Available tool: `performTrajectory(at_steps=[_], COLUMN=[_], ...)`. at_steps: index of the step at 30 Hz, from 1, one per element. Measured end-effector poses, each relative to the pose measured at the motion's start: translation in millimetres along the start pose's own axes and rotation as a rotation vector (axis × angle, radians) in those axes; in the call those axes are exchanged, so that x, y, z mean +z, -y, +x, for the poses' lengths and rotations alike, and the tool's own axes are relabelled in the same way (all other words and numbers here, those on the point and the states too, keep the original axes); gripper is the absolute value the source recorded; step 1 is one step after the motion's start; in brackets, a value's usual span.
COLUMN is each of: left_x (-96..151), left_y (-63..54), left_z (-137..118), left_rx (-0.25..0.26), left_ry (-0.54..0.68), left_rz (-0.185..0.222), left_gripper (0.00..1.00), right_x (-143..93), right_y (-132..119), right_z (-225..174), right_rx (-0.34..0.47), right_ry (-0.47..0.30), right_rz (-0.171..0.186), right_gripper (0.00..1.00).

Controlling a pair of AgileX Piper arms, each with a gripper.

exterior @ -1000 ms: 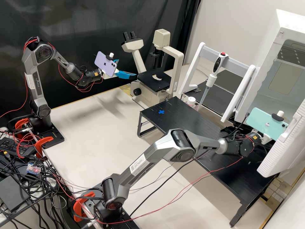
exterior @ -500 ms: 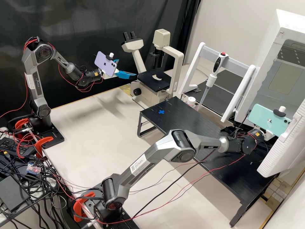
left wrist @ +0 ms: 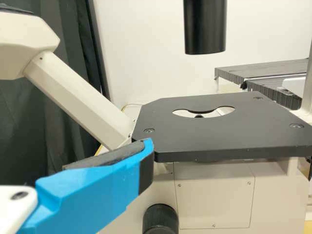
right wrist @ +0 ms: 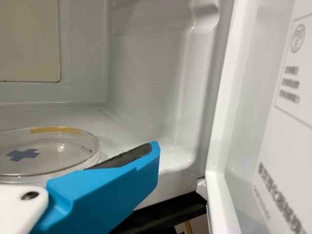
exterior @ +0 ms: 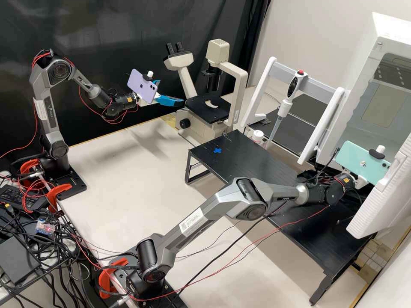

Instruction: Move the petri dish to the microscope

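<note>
The right claw [exterior: 362, 181] hangs spread near the petri dish [right wrist: 58, 158] on a cabinet floor [right wrist: 124, 134], black curtain [exterior: 111, 30] beyond the pale table [exterior: 115, 171].

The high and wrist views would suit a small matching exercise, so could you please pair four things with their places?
Things
1. Clear round plastic petri dish
2. Purple rectangular phone
3. Black flat metal microscope stage
4. White-and-black pipette with a red button

Places
A. Mounted on a dark grey robot arm
B. Upright at the grey rail of a white-legged frame
C. Inside the white box with its door open
D. Below a black upright cylinder

Pairs: 1-C, 2-A, 3-D, 4-B
</note>
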Motion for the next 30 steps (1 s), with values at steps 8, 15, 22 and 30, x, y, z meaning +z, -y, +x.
performTrajectory(at_steps=[8,15,22,30], left_x=[0.0,0.0,0.0,0.0], left_y=[0.0,0.0,0.0,0.0], left_z=[0.0,0.0,0.0,0.0], left_rx=[0.0,0.0,0.0,0.0], left_ry=[0.0,0.0,0.0,0.0], left_rz=[0.0,0.0,0.0,0.0], left_gripper=[1.0,1.0,1.0,1.0], right_x=[0.0,0.0,0.0,0.0], right_y=[0.0,0.0,0.0,0.0], right_z=[0.0,0.0,0.0,0.0], right_rx=[0.0,0.0,0.0,0.0], right_ry=[0.0,0.0,0.0,0.0], right_rz=[0.0,0.0,0.0,0.0], right_gripper=[0.0,0.0,0.0,0.0])
